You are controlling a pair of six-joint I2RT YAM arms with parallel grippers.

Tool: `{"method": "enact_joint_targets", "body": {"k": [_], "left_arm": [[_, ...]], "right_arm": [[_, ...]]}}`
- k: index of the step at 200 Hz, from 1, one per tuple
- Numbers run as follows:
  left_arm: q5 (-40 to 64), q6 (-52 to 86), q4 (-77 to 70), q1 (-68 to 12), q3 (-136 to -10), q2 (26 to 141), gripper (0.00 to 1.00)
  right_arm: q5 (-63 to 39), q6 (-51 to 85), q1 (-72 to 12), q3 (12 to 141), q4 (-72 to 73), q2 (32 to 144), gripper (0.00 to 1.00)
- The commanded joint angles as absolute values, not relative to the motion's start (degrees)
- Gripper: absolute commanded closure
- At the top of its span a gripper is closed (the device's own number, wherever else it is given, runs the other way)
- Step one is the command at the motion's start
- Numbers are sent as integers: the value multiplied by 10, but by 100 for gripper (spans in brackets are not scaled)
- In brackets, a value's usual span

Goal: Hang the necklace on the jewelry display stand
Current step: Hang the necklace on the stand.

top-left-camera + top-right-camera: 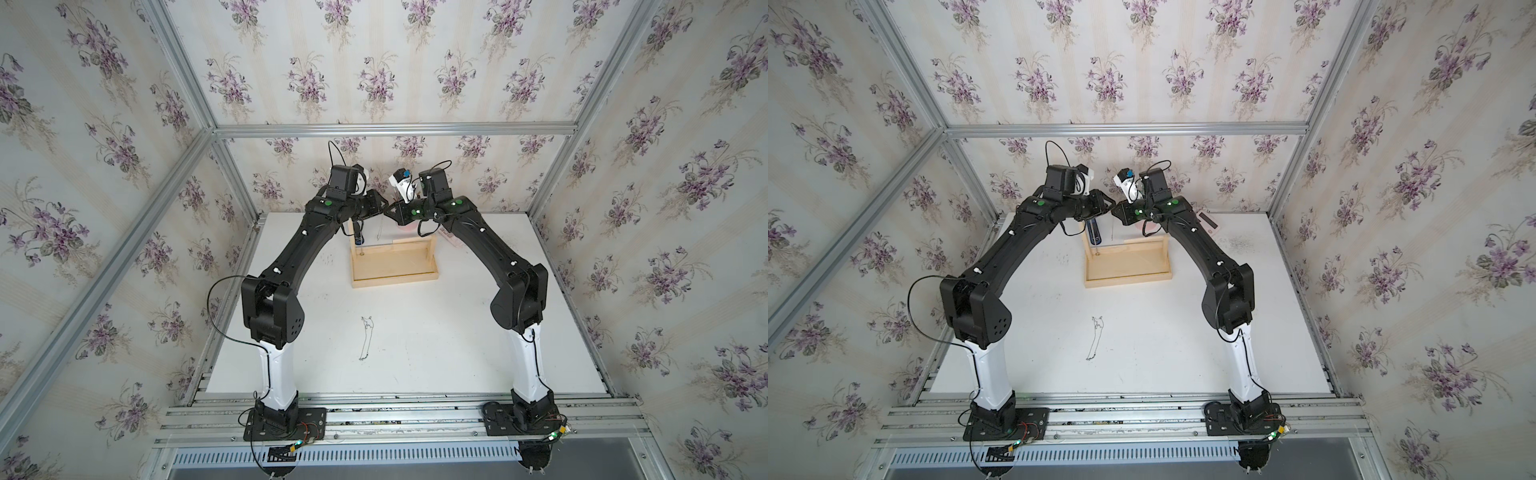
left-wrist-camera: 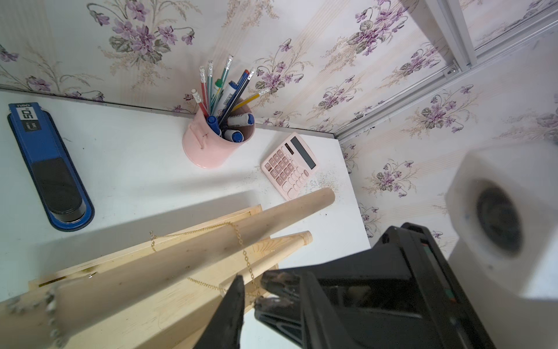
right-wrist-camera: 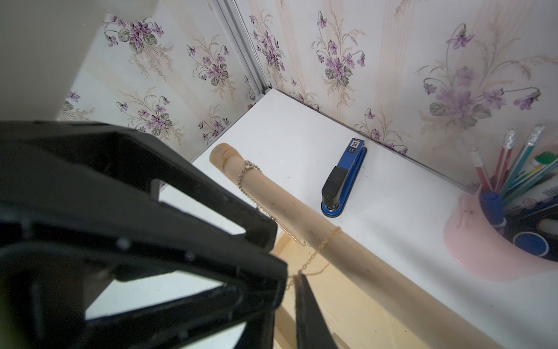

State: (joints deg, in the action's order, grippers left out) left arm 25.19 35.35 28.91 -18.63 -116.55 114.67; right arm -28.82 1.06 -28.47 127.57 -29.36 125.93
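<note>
- A robot lab cell, dressed up as a home desk.
- A bare aluminium frame point(image 1: 390, 131) carries flat panels of floral wallpaper point(image 1: 307, 83) on every side.
- 2 arms point(image 1: 282, 257) are bolted to metal rails point(image 1: 395, 409) along the edge of a white table point(image 1: 436, 332).
- Desk props sit at the back: pen cup point(image 2: 211, 148), pink calculator point(image 2: 290, 166), blue stapler point(image 2: 48, 163), wooden stand point(image 1: 395, 283).

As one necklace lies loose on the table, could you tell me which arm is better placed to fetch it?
Left, probably: the loose necklace lies nearer the left arm's base than the right arm's; both arms' jaws meet over the stand.
</note>
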Motion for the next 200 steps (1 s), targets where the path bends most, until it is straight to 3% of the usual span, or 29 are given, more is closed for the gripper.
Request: {"method": "enact_joint_targets", "body": {"k": [1,86,136,200], "left_arm": [[269,355,288,-186,-1178,1151,66],[324,382,259,-181,-1169,1163,66],[292,368,280,-178,-1169,1152,66],[340,408,196,-160,-1104,1099,65]], "right_arm": [[-295,3,-284,1277,-279,1252,84],[-300,7,-284,1276,-275,1245,85],[-303,7,-284,1273,-273,1238,85],[-306,13,-284,1274,-267,1245,85]]}}
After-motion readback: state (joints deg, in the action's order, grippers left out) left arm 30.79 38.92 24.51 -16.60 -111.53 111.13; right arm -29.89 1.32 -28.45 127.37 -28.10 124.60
